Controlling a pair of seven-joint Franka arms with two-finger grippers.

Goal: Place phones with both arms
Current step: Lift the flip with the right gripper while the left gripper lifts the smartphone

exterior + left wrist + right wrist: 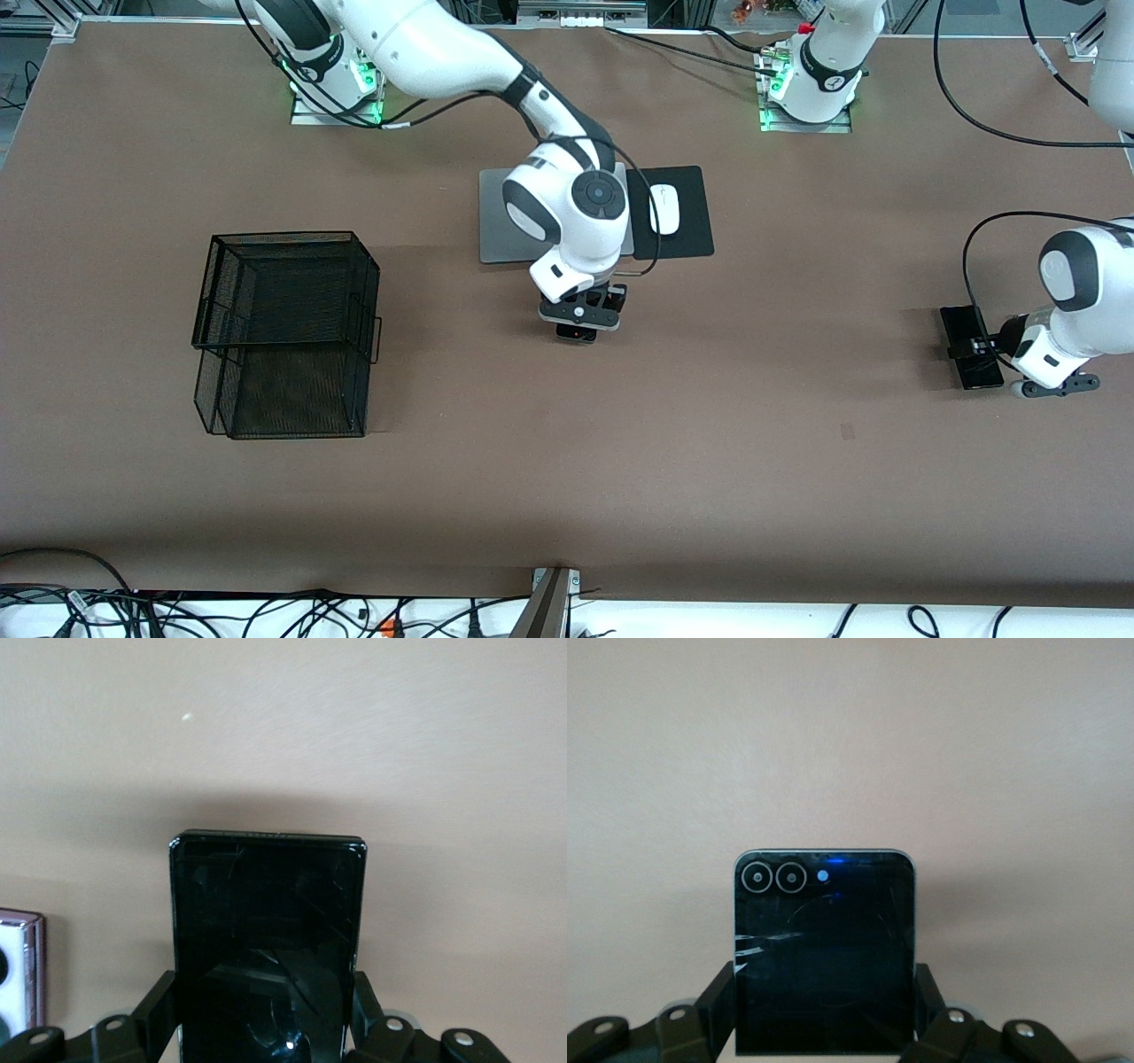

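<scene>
In the front view, the right arm reaches from its base at the upper left of the frame down to the middle of the picture, where the right gripper (580,321) stands low over the brown table (620,461), just below a silver laptop (496,217). Its fingers pinch the edges of a small squarish black phone with two ringed camera lenses (824,952); the right wrist view shows a finger pressed against each side of that phone, whose glossy face points at the camera. In the front view this phone is almost wholly hidden under the wrist.

The left arm enters at the right edge of the frame, and the left gripper (983,347) holds the long slim black slab phone (970,346) up off the table near the left arm's end. Its fingers (155,1005) clamp the slab's long sides, as the left wrist view shows. In that same view, a small lilac-white phone with black circles (19,974) shows partly at the picture's edge, lying on the table just beside the slab.

A white computer mouse (664,208) rests on a black rectangular mouse pad (691,226) next to the laptop. A black wire-mesh basket (283,332) stands in the left half of the frame, toward the right arm's end of the table.
</scene>
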